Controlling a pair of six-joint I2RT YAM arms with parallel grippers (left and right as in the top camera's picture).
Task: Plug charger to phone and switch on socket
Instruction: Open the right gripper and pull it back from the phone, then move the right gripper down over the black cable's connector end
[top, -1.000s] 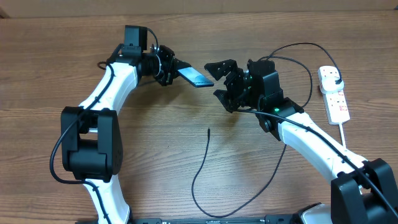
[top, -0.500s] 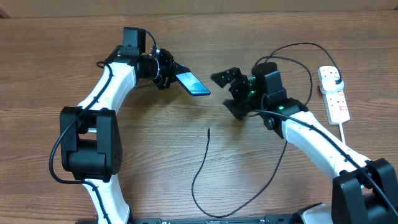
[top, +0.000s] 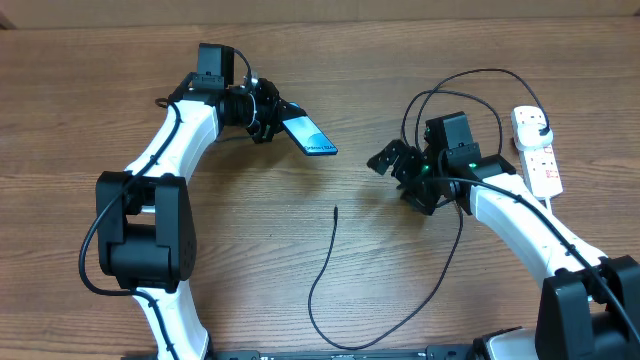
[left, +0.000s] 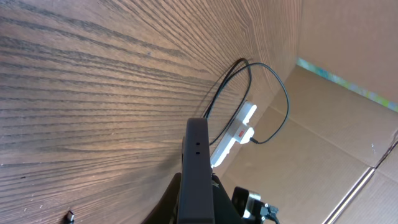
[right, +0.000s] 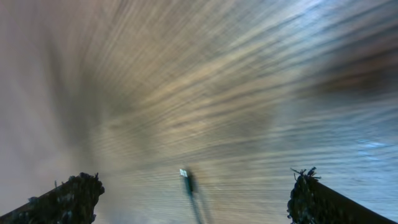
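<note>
- Table (top: 250, 250): wood, visible grain, matt finish.
- Phone (top: 310, 135): glossy screen, matt black edge.
- Socket (top: 540, 160): smooth white plastic.
- Charger (top: 334, 225): thin black matt cable.
- Cardboard (left: 336, 137): plain brown, matt.

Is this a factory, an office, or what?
Likely a robotics test bench: a white left arm and right arm at a wood-grain table, cardboard walls beside it, plus a phone, charger cable and power strip as props.

The tabletop (top: 250, 250) is lit evenly and softly; only faint shadows are cast. The right wrist view is smeared by motion blur, the charger (right: 185, 175) included.
</note>
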